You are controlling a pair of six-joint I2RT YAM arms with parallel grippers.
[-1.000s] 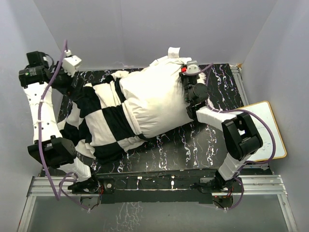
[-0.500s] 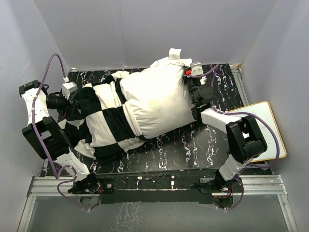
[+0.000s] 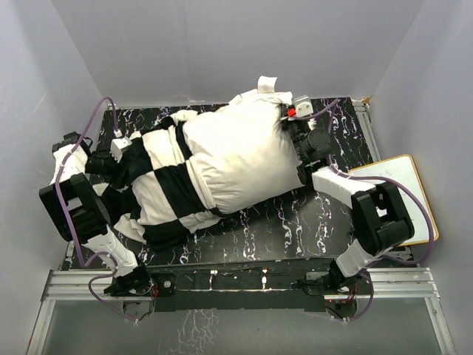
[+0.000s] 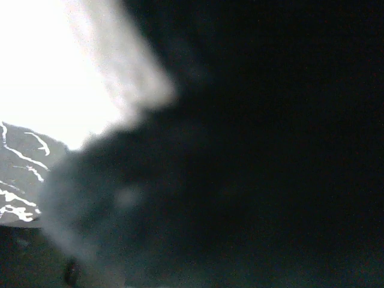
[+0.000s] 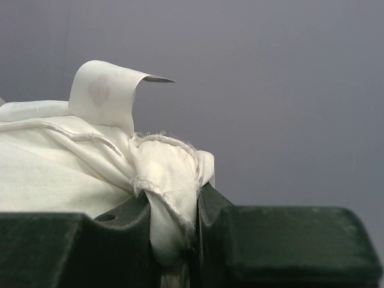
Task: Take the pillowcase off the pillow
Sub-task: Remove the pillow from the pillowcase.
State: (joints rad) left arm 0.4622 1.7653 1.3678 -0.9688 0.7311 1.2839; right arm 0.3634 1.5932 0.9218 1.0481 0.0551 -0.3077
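Note:
The off-white pillow (image 3: 236, 155) lies across the black marbled table (image 3: 295, 229), its right two thirds bare. The black-and-white checkered pillowcase (image 3: 159, 185) is bunched over its left end. My right gripper (image 3: 293, 122) is shut on the pillow's far right corner; in the right wrist view its dark fingers (image 5: 132, 234) pinch a fold of the pillow (image 5: 54, 174) under a curled white label (image 5: 105, 96). My left gripper (image 3: 127, 157) is pressed into the pillowcase's left end. Dark blurred pillowcase (image 4: 240, 150) fills the left wrist view and hides the jaws.
A white board with an orange rim (image 3: 403, 200) lies off the table's right edge. Grey walls close in the back and both sides. An aluminium rail (image 3: 236, 285) with both arm bases runs along the near edge.
My left arm has come down onto the pillowcase's left end. My right gripper keeps its hold on the pillow corner and has shifted slightly right.

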